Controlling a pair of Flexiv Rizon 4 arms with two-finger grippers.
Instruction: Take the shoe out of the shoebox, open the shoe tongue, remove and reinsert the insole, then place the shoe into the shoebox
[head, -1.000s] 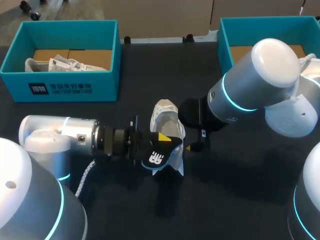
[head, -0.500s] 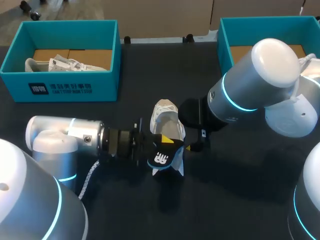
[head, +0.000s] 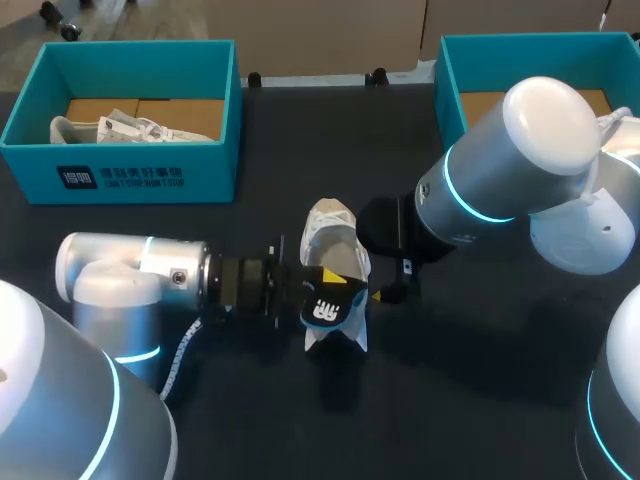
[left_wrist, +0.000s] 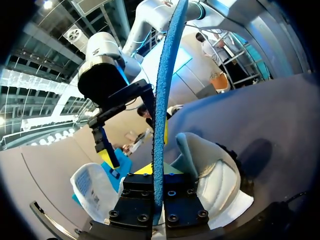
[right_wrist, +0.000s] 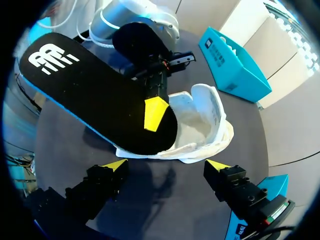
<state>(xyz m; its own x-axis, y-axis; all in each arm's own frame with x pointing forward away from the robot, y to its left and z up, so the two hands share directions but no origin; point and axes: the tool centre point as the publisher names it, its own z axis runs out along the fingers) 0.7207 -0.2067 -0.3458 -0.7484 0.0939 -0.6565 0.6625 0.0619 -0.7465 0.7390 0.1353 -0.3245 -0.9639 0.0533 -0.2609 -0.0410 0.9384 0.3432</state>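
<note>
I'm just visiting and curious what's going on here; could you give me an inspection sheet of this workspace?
Surface: black table.
Job's things: white shoe on table; black insole with blue underside, one end at its opening; teal cardboard shoebox holding another white shoe; second teal shoebox.
Clutter: nothing seen.
Grippers: left gripper, jaws shut on insole; right gripper, jaws open, beside shoe.
Cables: braided cable under left arm.
Surroundings: beige panels, large hall with people.
</note>
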